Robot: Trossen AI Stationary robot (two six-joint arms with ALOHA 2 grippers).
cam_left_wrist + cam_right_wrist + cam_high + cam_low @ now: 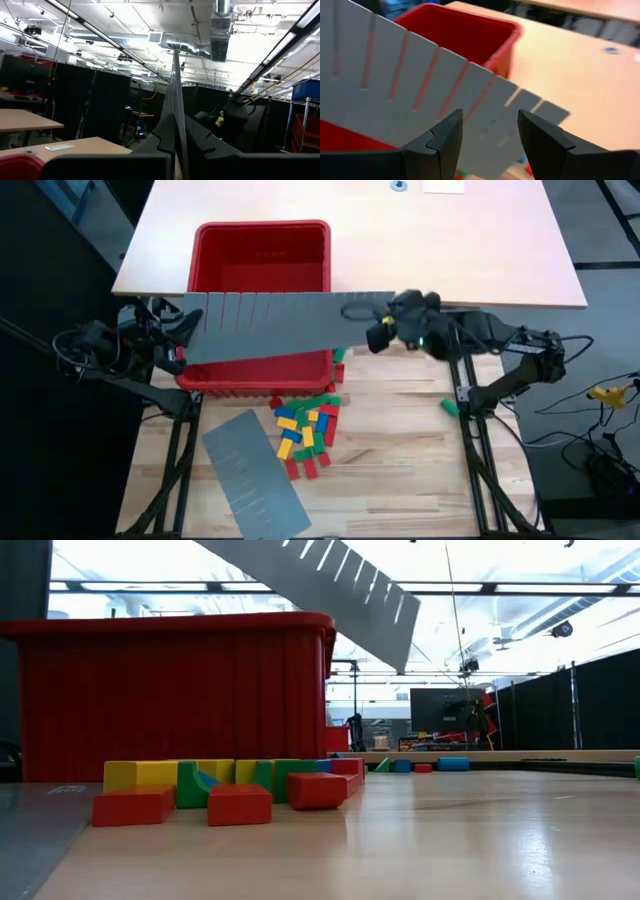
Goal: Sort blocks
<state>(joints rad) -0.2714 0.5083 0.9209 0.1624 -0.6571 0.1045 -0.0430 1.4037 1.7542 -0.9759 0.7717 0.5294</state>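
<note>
The blocks (308, 427), red, green, blue and yellow, lie in a loose pile on the table in front of the red bin (262, 255); in the low view the same blocks (225, 792) lie at the bin's foot. One green block (449, 407) lies apart at the right. A long grey slotted panel (285, 325) hangs over the bin's near part, with my left gripper (188, 332) shut on its left end. My right gripper (490, 131) stands open just short of the panel's right end (535, 112), nothing between its fingers. My left gripper pinches the slotted panel's left end (176, 117) between its two fingers, one on each face. The fingers come level from the table's left and lie along the panel. The panel is lifted above the bin's rim and tilted, its right end (405, 635) free in the air.
A second grey slotted panel (252, 472) lies flat on the table at the near left, beside the pile. Beyond the bin lies a wide bare light tabletop (450, 250). The arms' frame struts (470, 395) stand at both sides.
</note>
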